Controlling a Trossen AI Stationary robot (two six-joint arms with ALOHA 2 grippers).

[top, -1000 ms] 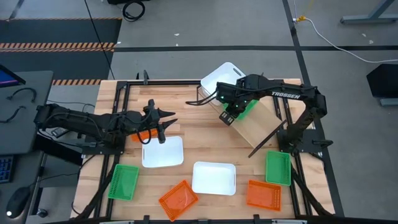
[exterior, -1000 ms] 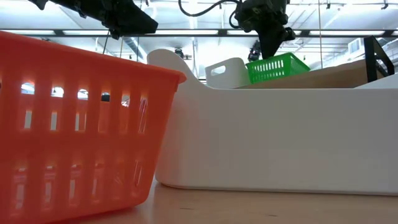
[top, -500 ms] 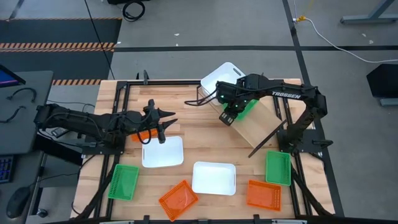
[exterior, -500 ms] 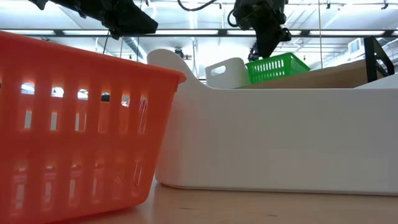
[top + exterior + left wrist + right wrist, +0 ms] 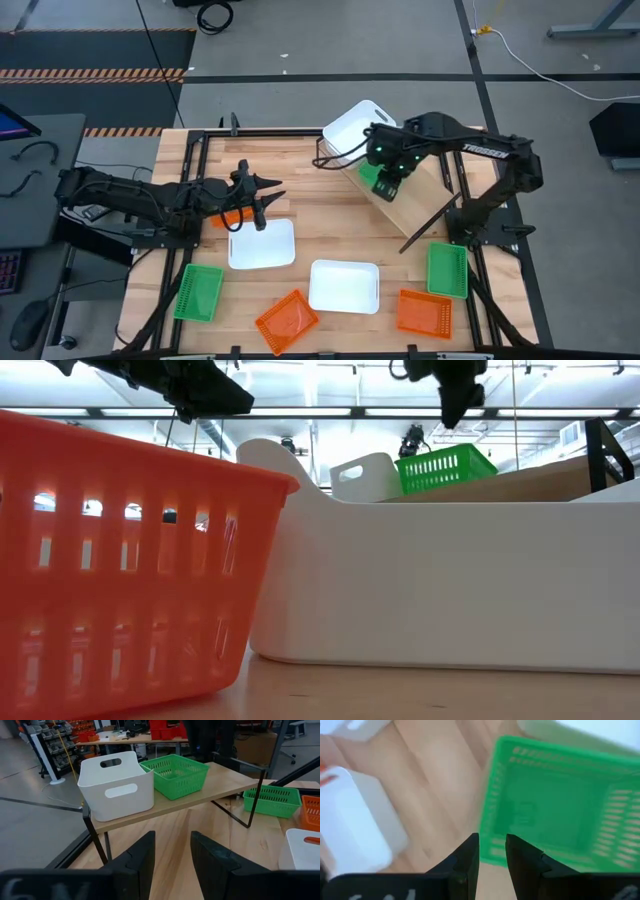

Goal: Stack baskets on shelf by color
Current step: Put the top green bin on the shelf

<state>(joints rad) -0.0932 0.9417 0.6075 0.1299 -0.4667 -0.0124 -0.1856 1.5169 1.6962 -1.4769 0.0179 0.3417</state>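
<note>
Left to right for you: your left gripper point(image 5: 262, 200) hangs over the left half of the bench point(image 5: 320, 220), jaws parted with a narrow gap and nothing between them; in its wrist view the gap looks straight at the shelf. An orange basket point(image 5: 232, 217) sits just under that arm, mostly hidden, touching or just beside a white basket point(image 5: 262, 244). Along the near edge of the bench you have a green basket point(image 5: 198, 292), then an orange one point(image 5: 286, 320), a white one point(image 5: 343, 286), another orange point(image 5: 423, 312) and a green one point(image 5: 447, 270) at the far right. The shelf point(image 5: 415, 200) stands slanted at the back right on its black frame. On it a white basket point(image 5: 117, 784) sits at the end, with a green basket point(image 5: 175, 774) just beside it; whether the two touch you can't tell. Your right gripper point(image 5: 388, 186) is above the shelf, over the green basket on it, jaws slightly apart and holding nothing; the low view shows clear air between it and the basket's rim.
</note>
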